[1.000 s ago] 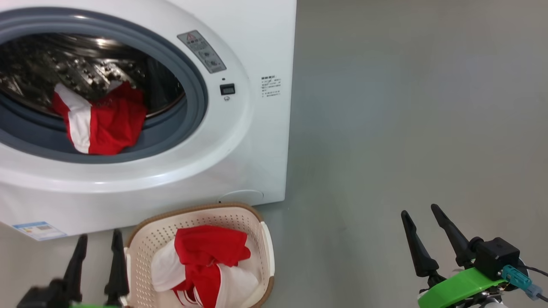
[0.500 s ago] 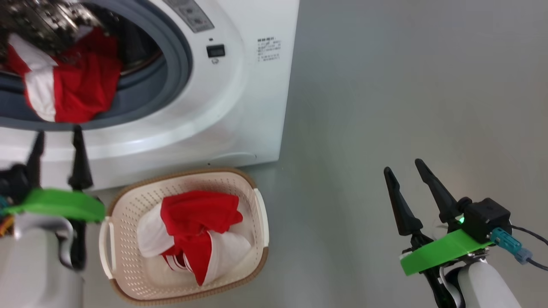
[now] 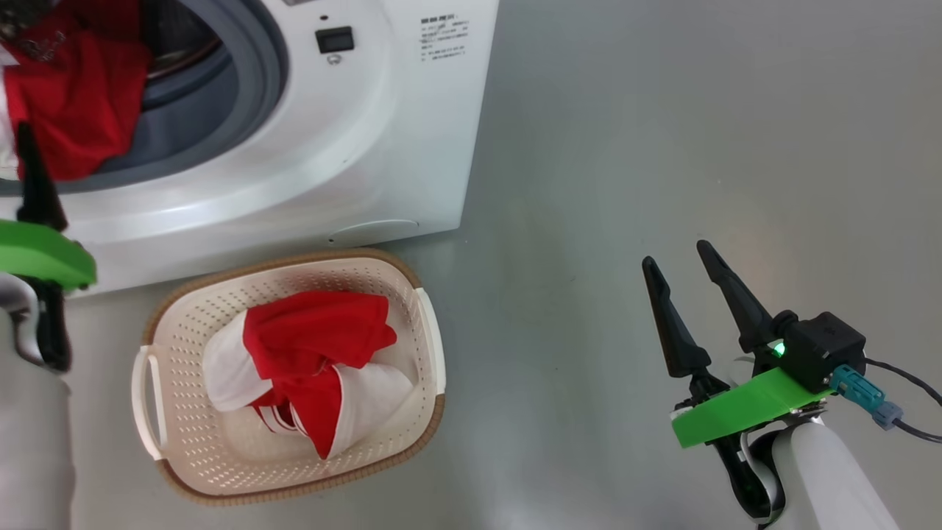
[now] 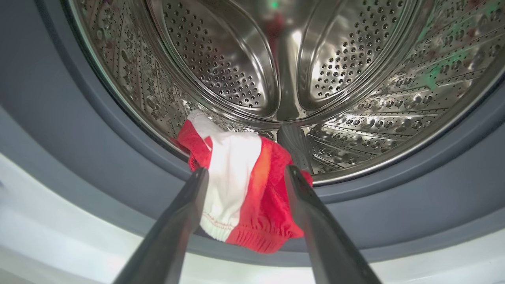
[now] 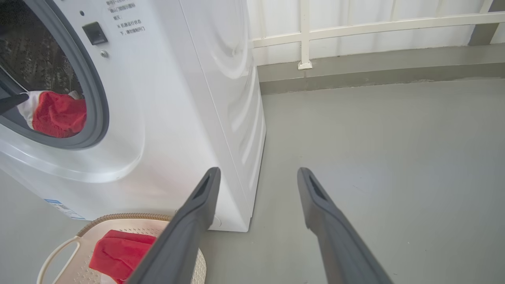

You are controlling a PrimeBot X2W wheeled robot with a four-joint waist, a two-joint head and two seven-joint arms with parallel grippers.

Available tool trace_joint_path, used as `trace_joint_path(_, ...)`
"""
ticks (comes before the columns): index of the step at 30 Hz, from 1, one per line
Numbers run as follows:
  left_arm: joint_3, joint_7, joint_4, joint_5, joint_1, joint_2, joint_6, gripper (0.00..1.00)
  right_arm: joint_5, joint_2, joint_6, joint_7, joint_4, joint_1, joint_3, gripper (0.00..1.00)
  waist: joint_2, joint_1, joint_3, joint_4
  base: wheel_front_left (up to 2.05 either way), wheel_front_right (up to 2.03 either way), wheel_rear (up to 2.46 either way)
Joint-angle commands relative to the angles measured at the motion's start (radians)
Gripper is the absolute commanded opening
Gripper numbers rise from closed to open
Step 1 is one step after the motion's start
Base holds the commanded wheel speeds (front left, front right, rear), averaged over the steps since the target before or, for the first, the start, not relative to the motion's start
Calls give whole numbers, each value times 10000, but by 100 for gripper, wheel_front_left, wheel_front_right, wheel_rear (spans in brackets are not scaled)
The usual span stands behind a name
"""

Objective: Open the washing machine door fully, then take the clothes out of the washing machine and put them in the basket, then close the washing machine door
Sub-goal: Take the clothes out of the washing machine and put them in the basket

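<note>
Ahead, the washing machine [image 3: 412, 110] gapes open, with a grey gasket [image 4: 79, 130] ringing the steel drum [image 4: 221, 71]. The left gripper [image 4: 246, 170], jaws spread wide and empty, points at a red and white garment [image 4: 236, 189] draped over the drum's lip, between and just beyond its fingertips. The right gripper [image 3: 675, 254] hovers over bare floor [image 3: 662, 110] — wide open, holding nothing. Another garment [image 3: 309, 338] lies in the basket [image 3: 430, 346].

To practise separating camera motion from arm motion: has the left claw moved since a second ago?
Yes. The left claw has moved level towards the washing machine, to its drum opening.
</note>
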Motion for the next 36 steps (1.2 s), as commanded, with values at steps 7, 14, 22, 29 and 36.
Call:
trace_joint_path(7,432,-51,789,-79,-922,823,-89,100,-11,130,16,-71,-209,-198,399,100,0,0,244,-184,0,0,0)
trace_joint_path(14,330,-51,1589,-78,-1445,1022,-241,100,7,178,16,-71,-177,-295,530,100,0,0,339,-334,0,0,0)
trace_joint_path(22,110,-51,2371,-44,-1749,1167,-365,20,15,223,16,-71,-167,-261,564,100,0,0,335,-473,0,0,0)
trace_joint_path(29,83,-51,2471,-36,-1776,1220,-391,0,-17,238,16,-71,-165,-231,519,100,0,0,298,-475,0,0,0)
trace_joint_path(36,339,-51,1441,-226,-1138,909,-427,0,-14,221,16,-71,-103,-120,450,100,0,0,-46,-307,0,0,0)
